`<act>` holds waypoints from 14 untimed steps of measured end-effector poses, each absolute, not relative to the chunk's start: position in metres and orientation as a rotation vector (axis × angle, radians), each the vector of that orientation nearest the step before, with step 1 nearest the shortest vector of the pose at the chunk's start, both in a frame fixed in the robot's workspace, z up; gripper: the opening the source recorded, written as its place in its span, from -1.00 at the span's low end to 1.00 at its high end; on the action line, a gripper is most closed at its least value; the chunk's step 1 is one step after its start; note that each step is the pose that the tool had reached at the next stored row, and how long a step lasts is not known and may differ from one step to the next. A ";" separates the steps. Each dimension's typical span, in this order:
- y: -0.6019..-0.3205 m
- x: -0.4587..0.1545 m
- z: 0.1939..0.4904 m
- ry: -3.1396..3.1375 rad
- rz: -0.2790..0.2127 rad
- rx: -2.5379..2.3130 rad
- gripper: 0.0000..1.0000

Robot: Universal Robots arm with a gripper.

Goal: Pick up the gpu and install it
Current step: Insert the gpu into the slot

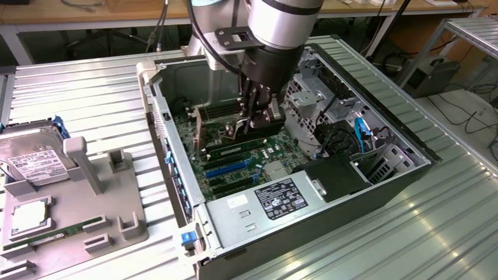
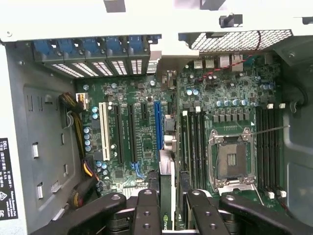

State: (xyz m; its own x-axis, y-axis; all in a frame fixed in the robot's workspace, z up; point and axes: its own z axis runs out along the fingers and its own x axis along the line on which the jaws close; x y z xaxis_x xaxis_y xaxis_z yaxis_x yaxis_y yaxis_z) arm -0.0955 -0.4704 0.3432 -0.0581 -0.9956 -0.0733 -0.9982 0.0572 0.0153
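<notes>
We find the open computer case (image 1: 165, 111) lying on the worktop (image 1: 93, 87). Beside it, at the exterior view's left, stands a parts tray (image 1: 116, 213) carrying the hard drive (image 1: 35, 162) and, nearer the camera, the memory stick (image 1: 55, 236). Inside the case the tool (image 1: 260, 122) hangs over the motherboard (image 1: 233, 166), with the gpu (image 2: 166, 215) edge-on between its fingers. The power supply (image 1: 269, 204) sits at the case's near end.

No print is legible except DELL on the black case sticker and the nvidia name on the gpu — not on the power supply label (image 1: 281, 201) or hard drive label (image 1: 35, 165).

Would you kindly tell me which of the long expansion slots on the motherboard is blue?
The blue slot is the second closest to the CPU socket; the others are a white slot and black slots.
</notes>
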 end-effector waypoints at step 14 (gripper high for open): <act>-0.473 -0.109 0.324 2.212 0.095 -2.171 -0.47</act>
